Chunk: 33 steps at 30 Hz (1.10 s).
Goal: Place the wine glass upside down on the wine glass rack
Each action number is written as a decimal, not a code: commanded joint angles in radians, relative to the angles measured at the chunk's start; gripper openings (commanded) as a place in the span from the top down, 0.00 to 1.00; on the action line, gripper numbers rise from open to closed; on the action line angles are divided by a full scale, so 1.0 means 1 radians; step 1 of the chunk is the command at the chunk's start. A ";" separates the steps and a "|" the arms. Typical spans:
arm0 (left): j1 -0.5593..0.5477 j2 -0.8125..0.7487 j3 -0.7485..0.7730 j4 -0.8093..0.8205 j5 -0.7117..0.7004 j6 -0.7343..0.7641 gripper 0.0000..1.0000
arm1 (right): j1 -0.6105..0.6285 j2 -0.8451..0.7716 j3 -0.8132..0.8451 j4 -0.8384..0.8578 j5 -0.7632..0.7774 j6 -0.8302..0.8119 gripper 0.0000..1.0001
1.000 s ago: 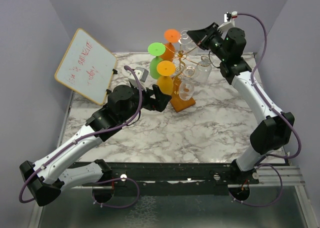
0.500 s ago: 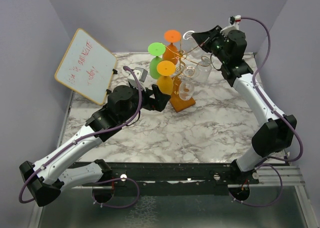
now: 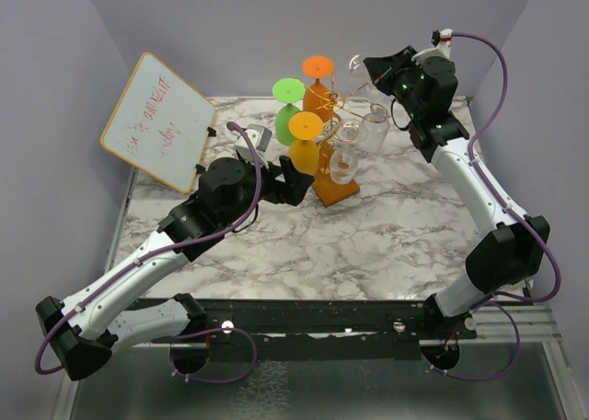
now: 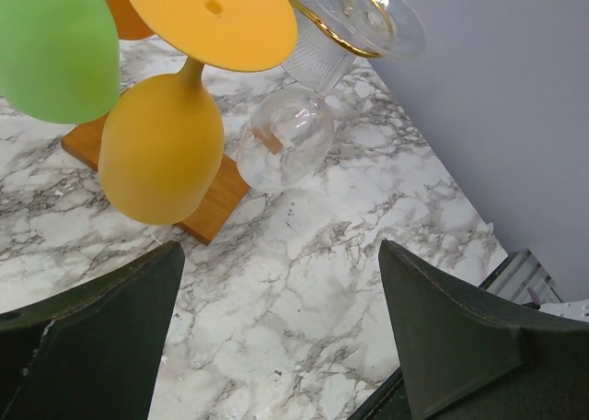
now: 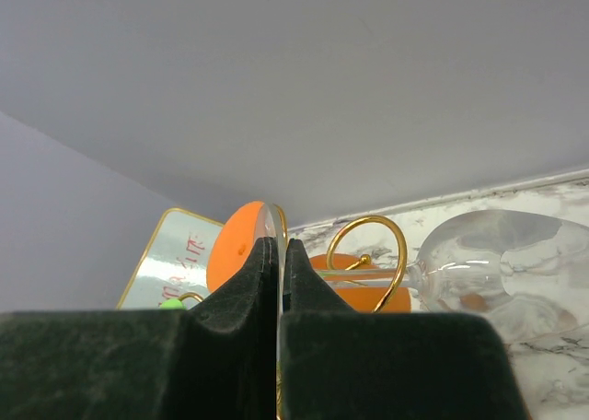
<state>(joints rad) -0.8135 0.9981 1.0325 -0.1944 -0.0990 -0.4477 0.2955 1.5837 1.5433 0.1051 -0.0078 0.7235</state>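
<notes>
The wine glass rack (image 3: 336, 192) is a gold wire stand on an orange-brown wooden base at the back middle of the table. Green, yellow and orange glasses and clear ones hang from it upside down. My right gripper (image 3: 370, 70) is shut on the thin foot (image 5: 279, 240) of a clear wine glass (image 5: 492, 254). Its stem lies through a gold loop (image 5: 373, 254) and its bowl points away from the jaws. My left gripper (image 4: 276, 337) is open and empty, high over the marble beside the rack's base (image 4: 213, 206), near the yellow glass (image 4: 161, 153).
A white board with red writing (image 3: 158, 121) leans at the back left. Grey walls close in the table (image 3: 368, 245) behind and at both sides. A hanging clear glass (image 4: 285, 145) sits just beyond my left fingers.
My right gripper has shifted a little to the right at the top of the rack, carrying the clear glass's foot with it. The left arm has stayed still.
</notes>
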 commanded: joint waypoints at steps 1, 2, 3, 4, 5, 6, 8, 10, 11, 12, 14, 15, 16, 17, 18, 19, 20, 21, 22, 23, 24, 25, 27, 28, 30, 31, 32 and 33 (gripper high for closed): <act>-0.002 -0.021 -0.012 -0.007 -0.024 0.000 0.13 | 0.003 0.009 0.036 0.088 0.046 -0.074 0.99; -0.002 -0.022 -0.012 -0.006 -0.025 0.000 0.13 | 0.002 0.020 0.051 0.086 0.045 -0.083 0.99; -0.002 -0.022 -0.012 -0.006 -0.025 0.000 0.13 | 0.002 0.029 0.066 0.081 0.042 -0.089 0.99; -0.002 -0.021 -0.012 -0.007 -0.025 0.000 0.13 | 0.002 0.042 0.082 0.077 0.036 -0.093 0.99; -0.001 -0.023 -0.012 -0.007 -0.025 0.000 0.12 | 0.002 0.055 0.098 0.074 0.021 -0.098 0.99; -0.002 -0.023 -0.013 -0.007 -0.025 0.000 0.12 | 0.002 0.067 0.112 0.069 0.016 -0.100 0.99; -0.002 -0.026 -0.014 -0.007 -0.027 0.001 0.13 | 0.002 0.087 0.130 0.073 -0.019 -0.103 0.99; -0.001 -0.027 -0.014 -0.008 -0.027 0.001 0.13 | 0.002 0.101 0.135 0.092 -0.037 -0.104 0.99; -0.001 -0.029 -0.014 -0.008 -0.028 0.001 0.12 | 0.001 0.109 0.140 0.094 -0.042 -0.101 0.99; -0.002 -0.030 -0.014 -0.009 -0.028 0.002 0.12 | 0.001 0.117 0.150 0.092 -0.056 -0.097 0.99; -0.003 -0.033 -0.015 -0.010 -0.031 0.003 0.13 | 0.001 0.135 0.170 0.082 -0.078 -0.090 0.99; -0.002 -0.035 -0.015 -0.010 -0.032 0.003 0.13 | 0.001 0.142 0.177 0.076 -0.088 -0.083 0.99; -0.002 -0.036 -0.015 -0.010 -0.033 0.003 0.12 | 0.001 0.147 0.180 0.073 -0.097 -0.080 0.99; -0.001 -0.038 -0.017 -0.011 -0.033 0.003 0.12 | 0.001 0.152 0.183 0.069 -0.104 -0.076 0.99; -0.001 -0.039 -0.017 -0.011 -0.034 0.003 0.12 | 0.001 0.153 0.183 0.064 -0.109 -0.072 0.99; -0.002 -0.041 -0.018 -0.011 -0.034 0.003 0.12 | 0.001 0.155 0.183 0.060 -0.114 -0.070 0.99; -0.002 -0.043 -0.018 -0.011 -0.034 0.003 0.12 | 0.001 0.159 0.186 0.050 -0.115 -0.070 0.99; -0.003 -0.043 -0.018 -0.011 -0.035 0.003 0.12 | 0.001 0.162 0.190 0.034 -0.111 -0.070 0.98; -0.001 -0.045 -0.019 -0.011 -0.034 0.003 0.12 | 0.001 0.165 0.196 0.018 -0.108 -0.071 0.96; -0.002 -0.046 -0.020 -0.011 -0.034 0.001 0.12 | 0.000 0.166 0.197 0.004 -0.104 -0.071 0.95; -0.002 -0.049 -0.020 -0.011 -0.034 0.001 0.12 | 0.000 0.167 0.193 -0.004 -0.101 -0.070 0.94; -0.001 -0.050 -0.021 -0.011 -0.035 0.000 0.13 | -0.004 0.167 0.190 -0.011 -0.097 -0.070 0.93; -0.001 -0.052 -0.021 -0.011 -0.034 0.000 0.12 | -0.005 0.165 0.184 -0.023 -0.087 -0.072 0.90; -0.002 -0.052 -0.022 -0.011 -0.034 0.000 0.12 | -0.005 0.165 0.183 -0.030 -0.083 -0.075 0.88; -0.002 -0.054 -0.022 -0.011 -0.034 0.000 0.12 | -0.006 0.166 0.185 -0.044 -0.076 -0.085 0.85; -0.002 -0.056 -0.022 -0.011 -0.034 0.000 0.12 | -0.007 0.167 0.190 -0.054 -0.073 -0.092 0.84; -0.001 -0.056 -0.023 -0.011 -0.034 0.000 0.12 | -0.006 0.168 0.192 -0.062 -0.072 -0.099 0.84; -0.002 -0.056 -0.023 -0.011 -0.034 0.000 0.12 | -0.008 0.169 0.199 -0.072 -0.068 -0.103 0.83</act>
<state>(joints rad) -0.8139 0.9649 1.0233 -0.2081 -0.1074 -0.4473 0.2928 1.7412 1.6951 0.0528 -0.0898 0.6521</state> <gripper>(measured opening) 0.873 0.158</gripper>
